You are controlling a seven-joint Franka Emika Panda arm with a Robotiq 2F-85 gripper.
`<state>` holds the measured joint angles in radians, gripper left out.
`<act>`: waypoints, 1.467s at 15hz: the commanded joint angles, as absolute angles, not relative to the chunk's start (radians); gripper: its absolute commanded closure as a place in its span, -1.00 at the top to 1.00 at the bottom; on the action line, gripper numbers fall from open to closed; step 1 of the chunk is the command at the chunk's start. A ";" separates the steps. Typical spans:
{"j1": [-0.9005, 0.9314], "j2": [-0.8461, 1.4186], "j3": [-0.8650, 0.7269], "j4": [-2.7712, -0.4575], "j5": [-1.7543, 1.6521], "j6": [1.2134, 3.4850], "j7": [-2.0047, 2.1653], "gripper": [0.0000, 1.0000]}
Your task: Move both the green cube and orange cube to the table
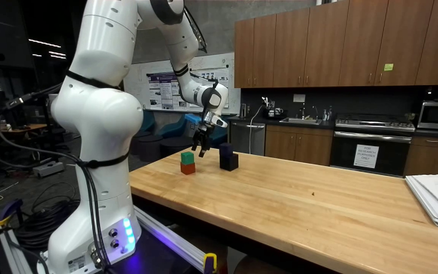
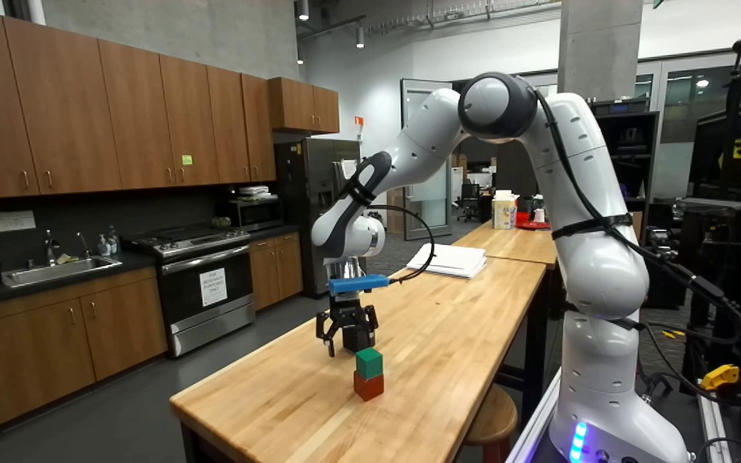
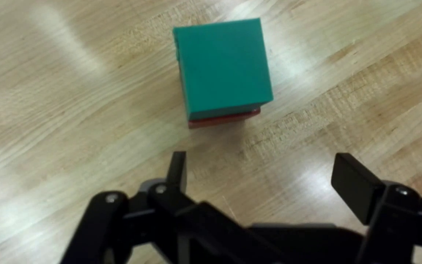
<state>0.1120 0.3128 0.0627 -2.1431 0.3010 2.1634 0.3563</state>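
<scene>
The green cube (image 1: 187, 157) sits on top of the orange cube (image 1: 188, 168), and the pair stands on the wooden table (image 1: 280, 190). The green cube (image 2: 369, 363) and orange cube (image 2: 368, 386) also show stacked in an exterior view. In the wrist view the green cube (image 3: 227, 68) is above the fingers, and only a thin edge of the orange cube (image 3: 224, 120) shows beneath it. My gripper (image 3: 264, 172) is open and empty, above the table and beside the stack, not touching it. The gripper (image 1: 198, 150) also shows in an exterior view.
A dark purple cube (image 1: 226, 149) sits on a black cube (image 1: 229, 162) near the stack; my gripper partly hides them in an exterior view. A pile of white papers (image 1: 437, 199) lies at the table's far end. A wooden stool (image 2: 494, 415) stands under the table edge.
</scene>
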 commanded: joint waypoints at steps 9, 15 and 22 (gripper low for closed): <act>0.144 0.095 0.070 -2.154 0.045 2.142 0.383 1.00; 0.136 0.037 0.085 -2.135 -0.070 2.079 0.335 1.00; 0.133 0.012 0.095 -2.108 -0.160 1.970 0.280 1.00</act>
